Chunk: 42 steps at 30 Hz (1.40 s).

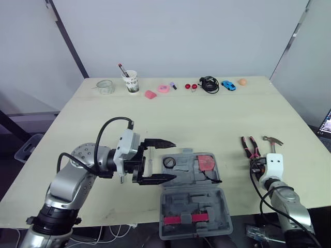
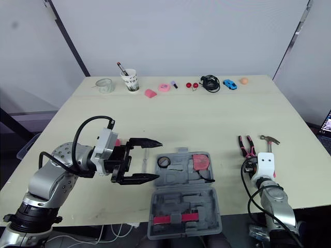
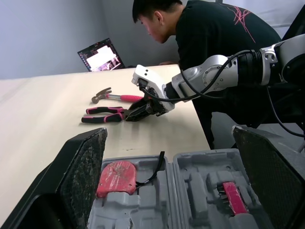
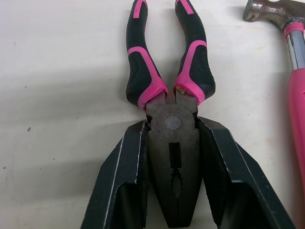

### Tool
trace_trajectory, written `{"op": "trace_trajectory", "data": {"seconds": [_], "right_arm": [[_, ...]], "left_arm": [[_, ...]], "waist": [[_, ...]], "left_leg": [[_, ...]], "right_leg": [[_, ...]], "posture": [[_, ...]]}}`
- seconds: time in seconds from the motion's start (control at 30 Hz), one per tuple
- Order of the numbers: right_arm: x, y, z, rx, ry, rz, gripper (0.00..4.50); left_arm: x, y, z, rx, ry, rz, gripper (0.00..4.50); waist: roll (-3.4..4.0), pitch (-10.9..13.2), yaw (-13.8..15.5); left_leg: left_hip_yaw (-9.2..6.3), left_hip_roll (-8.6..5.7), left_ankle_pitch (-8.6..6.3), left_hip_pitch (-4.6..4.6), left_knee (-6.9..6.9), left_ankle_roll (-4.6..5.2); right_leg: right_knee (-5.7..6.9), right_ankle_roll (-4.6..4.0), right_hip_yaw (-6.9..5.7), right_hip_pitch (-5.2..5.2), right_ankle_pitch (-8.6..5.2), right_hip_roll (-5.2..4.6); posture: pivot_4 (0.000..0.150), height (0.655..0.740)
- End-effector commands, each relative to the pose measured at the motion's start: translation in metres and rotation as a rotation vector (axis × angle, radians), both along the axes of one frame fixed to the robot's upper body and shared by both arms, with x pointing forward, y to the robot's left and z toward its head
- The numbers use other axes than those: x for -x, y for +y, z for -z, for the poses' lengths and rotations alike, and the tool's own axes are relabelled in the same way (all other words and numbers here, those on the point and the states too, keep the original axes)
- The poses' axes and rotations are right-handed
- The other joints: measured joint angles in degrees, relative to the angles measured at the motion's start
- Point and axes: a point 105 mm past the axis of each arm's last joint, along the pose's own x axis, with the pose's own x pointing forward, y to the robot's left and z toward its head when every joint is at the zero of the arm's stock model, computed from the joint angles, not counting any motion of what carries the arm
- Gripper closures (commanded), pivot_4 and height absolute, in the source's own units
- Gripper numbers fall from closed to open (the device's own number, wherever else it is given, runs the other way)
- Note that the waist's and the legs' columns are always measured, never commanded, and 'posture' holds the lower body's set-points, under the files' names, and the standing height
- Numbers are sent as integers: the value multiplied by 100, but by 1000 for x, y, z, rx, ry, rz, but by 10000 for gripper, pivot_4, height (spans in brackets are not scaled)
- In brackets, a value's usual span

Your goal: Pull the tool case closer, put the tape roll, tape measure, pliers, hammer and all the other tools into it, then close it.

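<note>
At the near edge of the table (image 1: 181,113), the tool case (image 1: 220,204) lies open, a red tape measure (image 1: 207,162) sitting in the half farther from the robot. Just left of the case hovers the left gripper (image 1: 174,160), its fingers spread wide and holding nothing. Well to the right, the pliers (image 4: 172,143) lie flat beside the hammer (image 4: 298,81), and the right gripper (image 4: 171,125) is clamped on the pliers' metal head, one finger on each side.
</note>
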Motion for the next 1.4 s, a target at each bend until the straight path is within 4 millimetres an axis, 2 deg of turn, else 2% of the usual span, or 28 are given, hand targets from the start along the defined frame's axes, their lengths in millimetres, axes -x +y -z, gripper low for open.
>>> {"op": "trace_trajectory", "data": {"seconds": [0.03,0.23,0.33,0.53,0.6,0.73,1.0,1.17,1.4], "right_arm": [[-3,-2,-8,31,-30,-12,35481],[-2,-3,-22,42,-76,-32,35481],[1,-1,-36,45,-125,-80,35481],[18,10,-64,60,-187,-314,35481],[22,14,-69,62,-185,-368,35481],[36,39,-87,105,-180,-633,35481],[56,91,-105,172,-114,-1027,35481],[67,123,-101,227,-37,-1230,35481],[54,154,-96,373,29,-1382,35481]], "left_arm": [[1,-1,-6,12,-31,14,0],[1,1,-6,13,-33,7,0],[0,4,-6,15,-37,-1,0],[-2,10,-7,28,-23,-6,0],[-3,11,-7,35,-14,-4,0],[-2,19,-6,20,4,10,0],[-4,37,-2,-9,40,12,0],[-6,50,-1,-39,44,-1,0],[-3,73,9,-116,69,-41,0]], "waist": [[0,0,-1],[1,0,3],[2,2,6],[4,3,9],[2,1,9],[5,3,6],[1,4,14],[-4,6,22],[-21,13,19]], "left_leg": [[0,0,0,0,0,0],[0,0,0,0,0,0],[-1,0,0,-1,-1,0],[-1,0,0,-1,0,0],[-1,0,0,-1,0,0],[-1,0,0,0,0,0],[-2,0,0,0,1,1],[-3,0,0,-2,2,1],[-2,0,0,-5,5,1]], "right_leg": [[0,0,0,0,0,0],[0,0,1,0,0,0],[0,0,1,-1,0,0],[0,0,2,-1,0,0],[0,1,2,0,0,1],[0,1,2,-1,0,2],[0,0,-1,-1,-1,3],[-2,-1,-3,-1,-1,2],[-2,-2,-6,-3,-1,1]], "posture": [[1500,7400],[1500,7400],[1500,7400],[1500,7400],[1500,7400],[1500,7400],[1500,7400],[1500,7400],[1500,7400]]}}
